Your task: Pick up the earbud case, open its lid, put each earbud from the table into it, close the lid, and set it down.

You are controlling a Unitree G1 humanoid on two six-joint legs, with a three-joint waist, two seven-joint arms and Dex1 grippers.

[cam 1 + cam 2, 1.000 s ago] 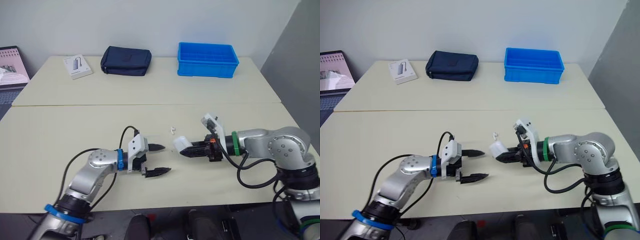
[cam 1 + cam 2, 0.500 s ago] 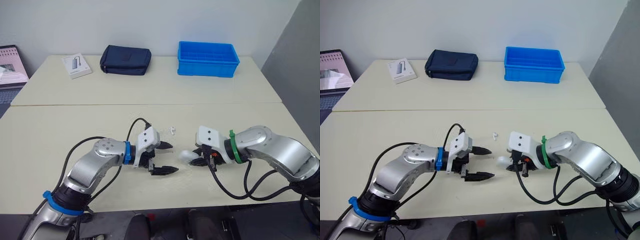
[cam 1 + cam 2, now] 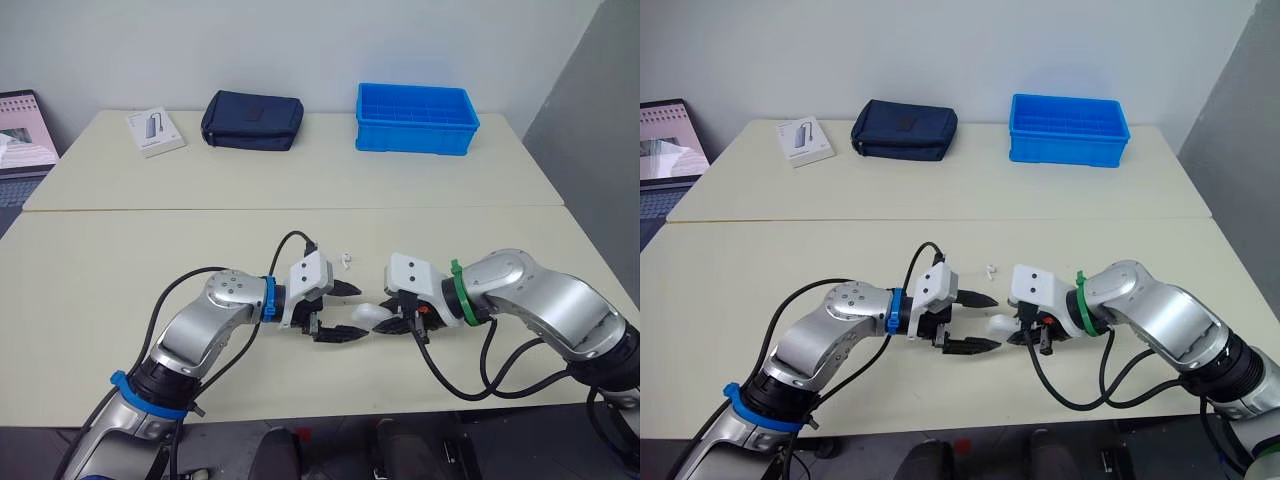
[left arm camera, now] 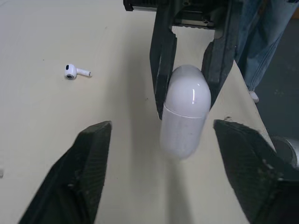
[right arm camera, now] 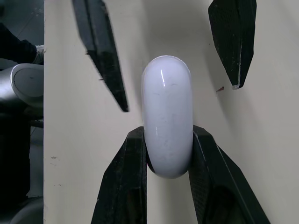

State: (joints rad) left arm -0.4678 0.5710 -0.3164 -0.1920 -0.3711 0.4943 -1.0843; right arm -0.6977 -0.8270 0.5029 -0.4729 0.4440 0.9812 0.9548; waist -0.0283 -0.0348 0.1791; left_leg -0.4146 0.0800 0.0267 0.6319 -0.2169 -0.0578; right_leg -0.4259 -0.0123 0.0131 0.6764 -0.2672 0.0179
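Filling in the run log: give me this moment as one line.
right gripper: shut on earbud case, lid closed | left gripper: open, facing the case | earbud: lying on table

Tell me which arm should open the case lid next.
Right. The right pincer is shut on the earbud case, but will be free once the left takes it. The left pincer is open, empty, and pointed at the case's free end, close by.
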